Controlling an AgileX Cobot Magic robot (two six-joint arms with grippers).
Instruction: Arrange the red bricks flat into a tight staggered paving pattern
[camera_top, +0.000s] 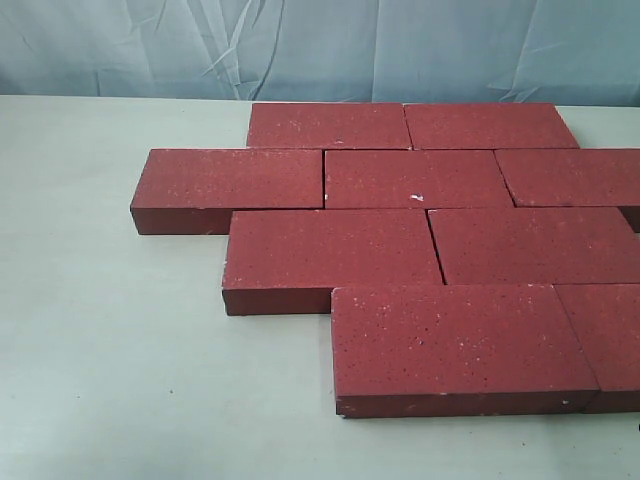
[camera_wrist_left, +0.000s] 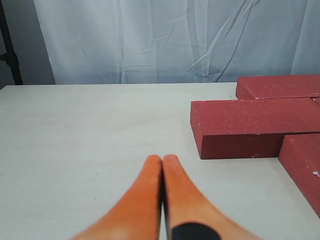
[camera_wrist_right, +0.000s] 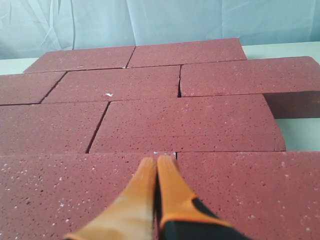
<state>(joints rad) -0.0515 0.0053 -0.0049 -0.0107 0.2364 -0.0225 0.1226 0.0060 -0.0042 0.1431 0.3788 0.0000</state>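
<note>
A pale table (camera_top: 120, 380) holds the red bricks (camera_top: 420, 180) at its centre and right, lying flat in four staggered rows with their long axes running left to right. The rightmost bricks are cut off. The left gripper (camera_wrist_left: 162, 160) and right gripper (camera_wrist_right: 156, 161) are both clenched, holding nothing.

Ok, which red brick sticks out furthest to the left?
The left-end red brick of the second row from the back; its end juts past all other rows.
</note>
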